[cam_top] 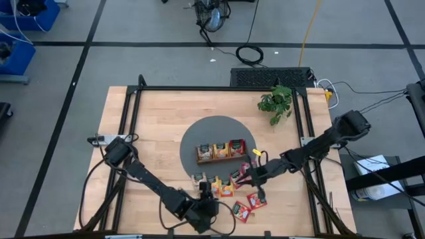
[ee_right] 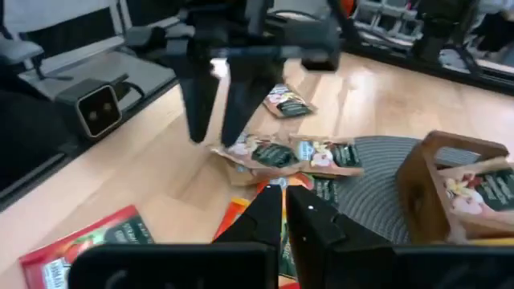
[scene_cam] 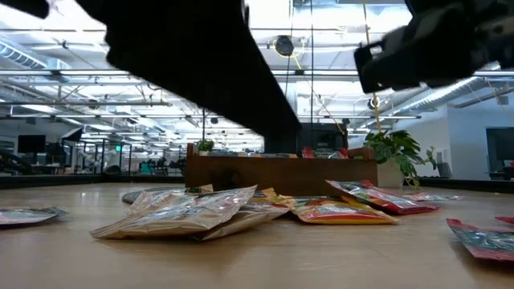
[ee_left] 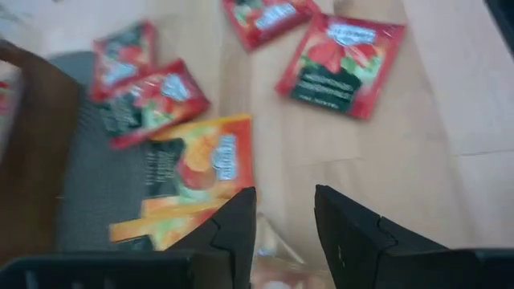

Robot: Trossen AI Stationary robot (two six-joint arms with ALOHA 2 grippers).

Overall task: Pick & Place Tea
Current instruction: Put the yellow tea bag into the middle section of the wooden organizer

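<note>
The right end effector point(cam_top: 247, 176) has its fingers nearly together low over the loose tea point(cam_top: 229, 189), with nothing between them; a secure lift needs a sachet's edge caught fully. The left end effector point(cam_top: 204, 192) hovers parted nearby. About eight sachets lie on the desk point(cam_top: 156, 116), more fill the one tray point(cam_top: 220, 151).

The right tool point(ee_right: 283, 210) has its two dark fingers nearly together over an orange sachet point(ee_right: 241, 210) on the wooden worktop point(ee_right: 161, 177). Beyond it the left tool point(ee_right: 210, 120) hangs above tan-and-green sachets point(ee_right: 293, 154). A red sachet point(ee_right: 88, 241) lies nearby; the wooden tray point(ee_right: 450, 181) stands on a grey mat point(ee_right: 369, 197).
</note>
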